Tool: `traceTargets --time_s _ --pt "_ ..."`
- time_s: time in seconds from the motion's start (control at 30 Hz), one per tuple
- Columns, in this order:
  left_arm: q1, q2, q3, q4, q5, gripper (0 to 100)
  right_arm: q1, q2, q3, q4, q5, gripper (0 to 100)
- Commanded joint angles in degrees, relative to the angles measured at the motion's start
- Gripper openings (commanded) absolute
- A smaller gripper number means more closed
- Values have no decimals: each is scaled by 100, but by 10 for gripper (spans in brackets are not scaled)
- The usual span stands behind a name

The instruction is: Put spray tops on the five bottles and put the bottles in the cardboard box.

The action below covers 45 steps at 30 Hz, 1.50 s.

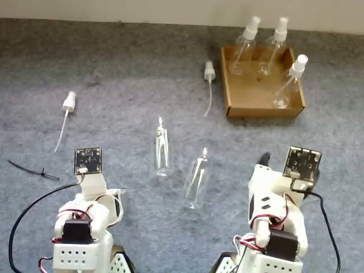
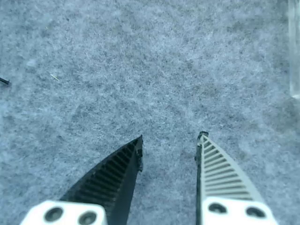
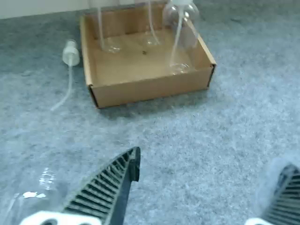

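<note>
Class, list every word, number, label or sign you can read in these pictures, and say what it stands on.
None can be read.
The cardboard box and the bottles bear no print that shows.
Any marks on the two small black boards are too small to read.

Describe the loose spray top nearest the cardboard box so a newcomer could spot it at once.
Find the cardboard box at the far right of the table in the high view. Just outside its left wall lies a white spray top with its thin tube trailing toward the arms. The other loose spray top lies far off on the left side, nowhere near the box.
</note>
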Motion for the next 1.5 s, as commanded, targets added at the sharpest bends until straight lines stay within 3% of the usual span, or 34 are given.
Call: traceTargets --time_s 0.0,0.2,0.33,0.43,0.7,1.0,1.47 --pt "-66 -75 136 18 70 184 -558 1640 -1147 48 44 411" --pt "-66 -75 136 18 70 184 -1789 5473 -3204 725 9 409" --pt "-66 -75 136 18 70 184 -2668 7380 -4593 1358 -457 328" --pt "-66 -75 136 18 70 184 -3213 8391 -5464 1640 -923 258" --pt "-66 -75 136 18 70 184 -4365 9886 -6642 1947 -1407 253" --pt "-66 -75 136 18 70 184 -4084 10466 -6659 1947 -1512 253" --pt "-66 -75 136 18 70 184 -3793 9815 -6545 2325 -1275 253"
